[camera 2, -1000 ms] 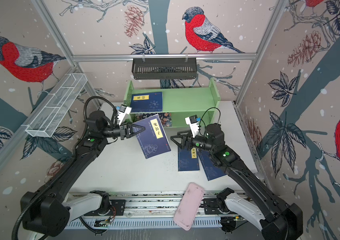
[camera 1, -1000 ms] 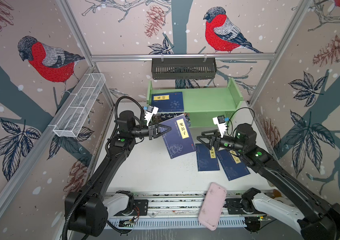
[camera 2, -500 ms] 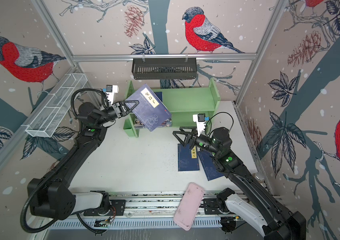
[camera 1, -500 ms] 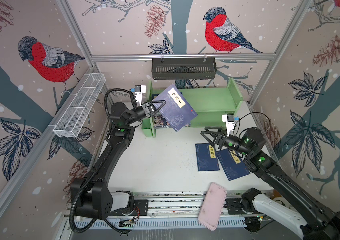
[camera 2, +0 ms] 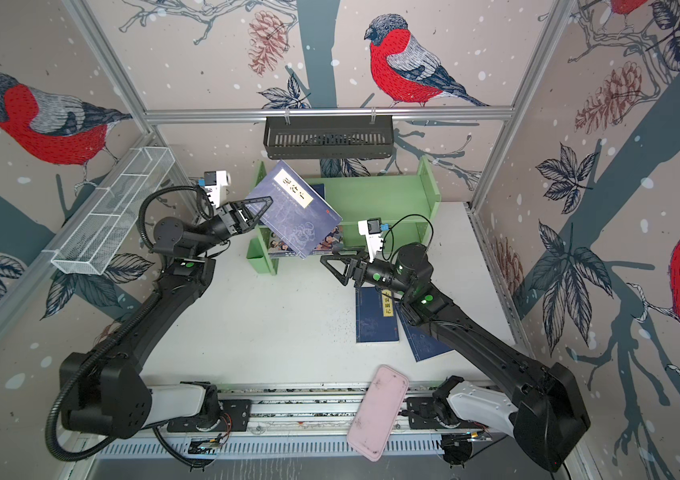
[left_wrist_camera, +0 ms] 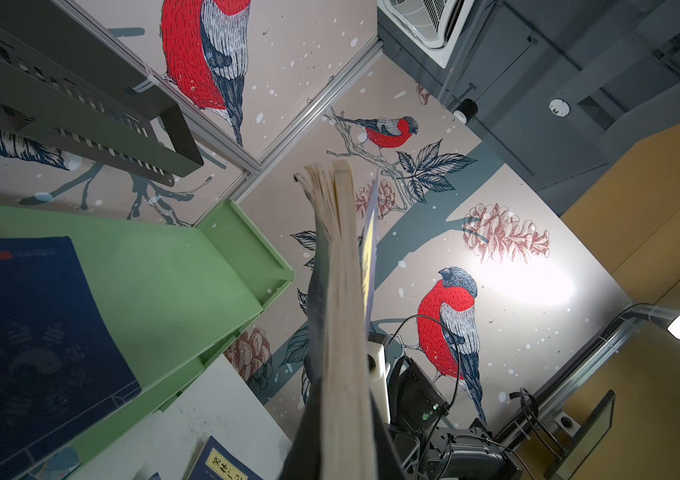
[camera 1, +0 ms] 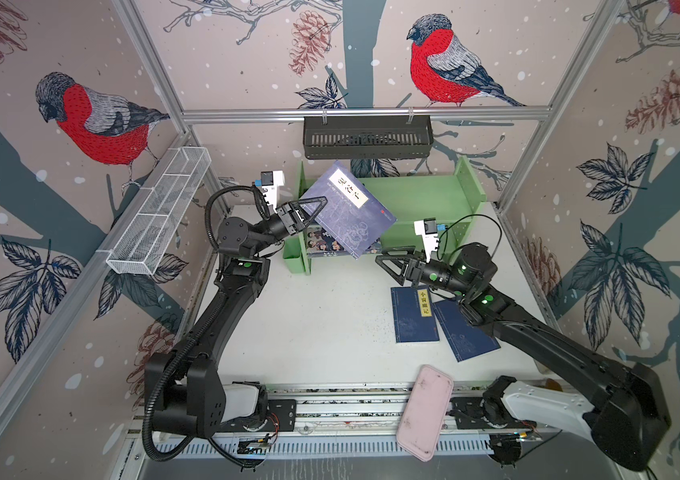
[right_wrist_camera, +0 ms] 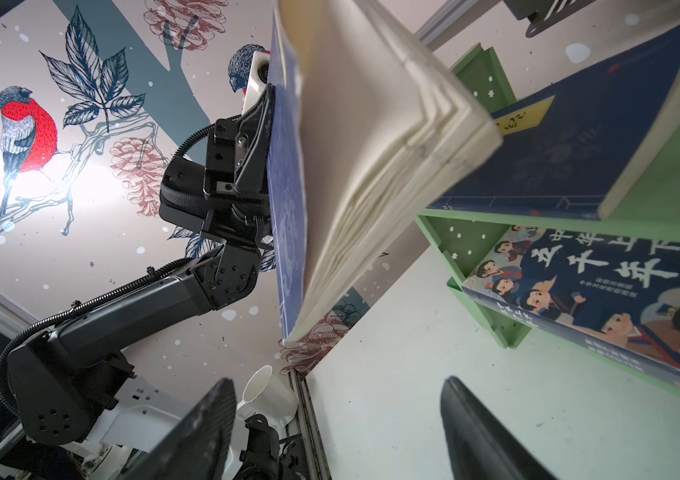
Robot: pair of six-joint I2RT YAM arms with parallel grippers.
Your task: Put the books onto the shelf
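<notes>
Two thin navy books (camera 1: 415,316) flat on table (camera 1: 321,332); right claw (camera 1: 388,270) spread and empty, near them. Beyond, left claw (camera 1: 316,212) pinches a tilted book (camera 1: 350,216) by its page edge over the shelf (camera 1: 425,195). Light, floppy, pages fanning; spine hold likely steadier.

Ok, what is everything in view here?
held book: 1, navy with yellow label, tilted in the air over the shelf's left end
shelf: 1, light green, back of table
top book: 1, navy, flat on upper tier
cartoon book: 1, multicolour, lower tier
table books: 2, navy, flat on table, right side
case: 1, pink, front edge
black basket: 1, black, back rail
wire basket: 1, white, left wall
cup: 1, white, beyond table edge
table: 1, white
left gripper: black, shut on held book
right gripper: black, open, empty, near table books
</notes>
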